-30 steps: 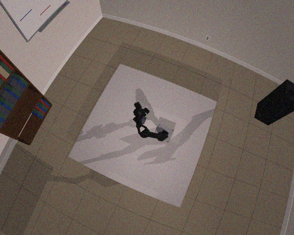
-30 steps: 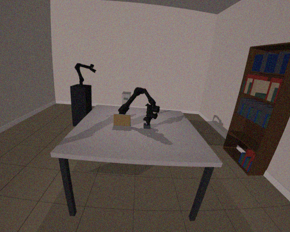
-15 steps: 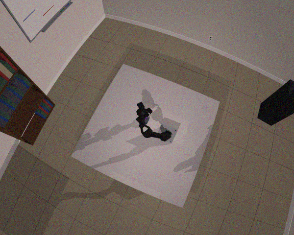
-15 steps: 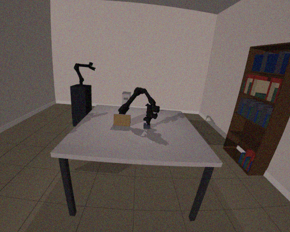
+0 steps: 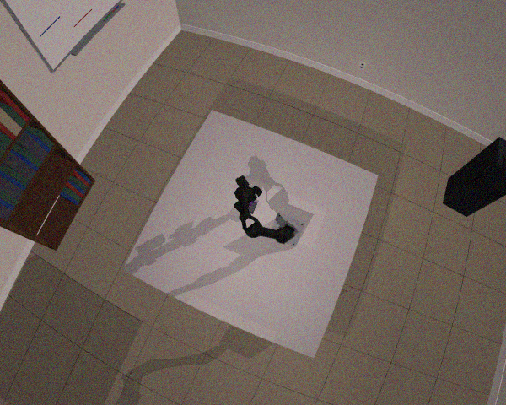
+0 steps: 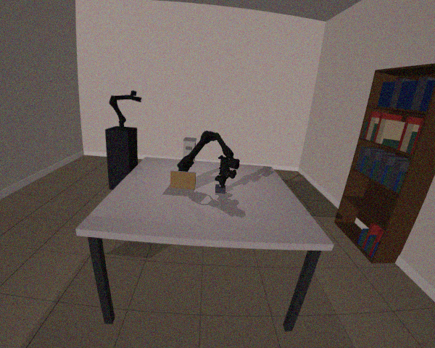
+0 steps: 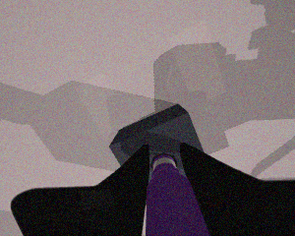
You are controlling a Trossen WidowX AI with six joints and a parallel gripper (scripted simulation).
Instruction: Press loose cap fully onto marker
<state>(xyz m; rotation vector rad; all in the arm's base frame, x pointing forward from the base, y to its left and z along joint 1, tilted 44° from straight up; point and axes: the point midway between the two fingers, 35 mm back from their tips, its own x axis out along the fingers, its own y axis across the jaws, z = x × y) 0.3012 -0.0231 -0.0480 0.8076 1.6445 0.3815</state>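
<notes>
The purple cap (image 7: pixel 172 206) stands between the two black fingers in the wrist view; a purple spot also shows beside the arm in the top view (image 5: pixel 251 203). My gripper (image 7: pixel 164 148) (image 6: pixel 220 185) is shut on the cap and points down, directly over the dark holder block (image 7: pixel 159 133) (image 6: pixel 220 189). A pale band (image 7: pixel 164 161) and a thin dark ring show at the cap's far end, in line with the block. The marker is mostly hidden by the cap and fingers. How far the cap sits on it cannot be told.
A tan panel (image 6: pixel 183 180) stands upright on the white table (image 6: pixel 195 220) (image 5: pixel 287 292), near the arm's base. A black pedestal (image 6: pixel 122 157) (image 5: pixel 476 183) with another arm stands beyond the table. A bookcase (image 6: pixel 394 157) (image 5: pixel 40 187) stands by the wall. Shadows cross the table.
</notes>
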